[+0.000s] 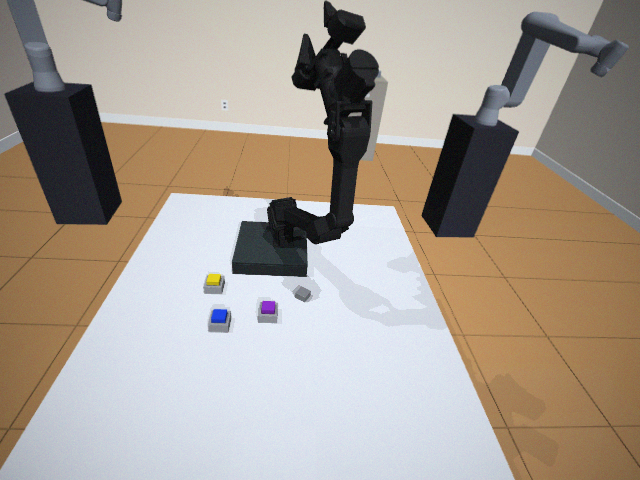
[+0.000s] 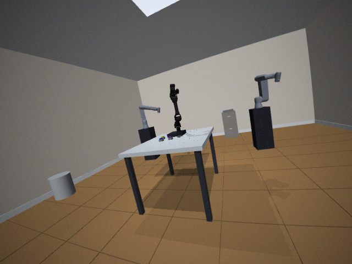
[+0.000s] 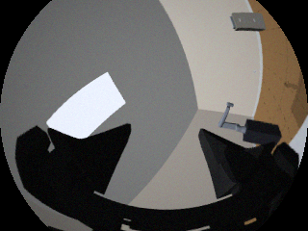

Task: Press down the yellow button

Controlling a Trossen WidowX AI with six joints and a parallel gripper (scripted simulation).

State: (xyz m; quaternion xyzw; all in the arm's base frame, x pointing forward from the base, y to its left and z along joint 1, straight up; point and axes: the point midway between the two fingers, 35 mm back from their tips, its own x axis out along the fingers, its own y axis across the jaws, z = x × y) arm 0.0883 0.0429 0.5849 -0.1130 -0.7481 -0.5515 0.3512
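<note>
Yellow button: I see a small square cap, bright yellow and flat-topped, on a wider grey housing; the yellow button [image 1: 213,279] [image 2: 163,137] sits upright, its cap standing proud of the housing.
Button's place: on the white surface [image 1: 310,403] [image 2: 170,146], just off the near left corner of the dark base plate [image 1: 253,253] [image 2: 171,134] in my top view.
Other buttons: a blue button [image 1: 219,316] [image 2: 161,139] lies nearer the top camera than the yellow one, and a purple button [image 1: 267,307] [image 2: 170,137] is to the right of both – same grey housings, all apart.
Block: a small grey block [image 1: 302,293] [image 2: 179,136] rests between the purple button and the base plate's near right corner, touching neither.
Pincer: my pincer [image 1: 316,20] [image 2: 174,87] [image 3: 166,130] is spread nearly fully, with nothing between its fingers.
Arm: the black arm [image 1: 343,180] [image 2: 176,108] reaches up, holding the pincer high above the surface, well apart from the yellow button.
Bin: a pale grey cylindrical bin [image 2: 62,186] stands on the floor by the wall – I can't make out what it contains.
Filing cabinet: a beige filing cabinet [image 1: 377,121] [image 2: 229,123] [image 3: 247,21] stands near the far wall, drawers shut, contents hidden from me.
</note>
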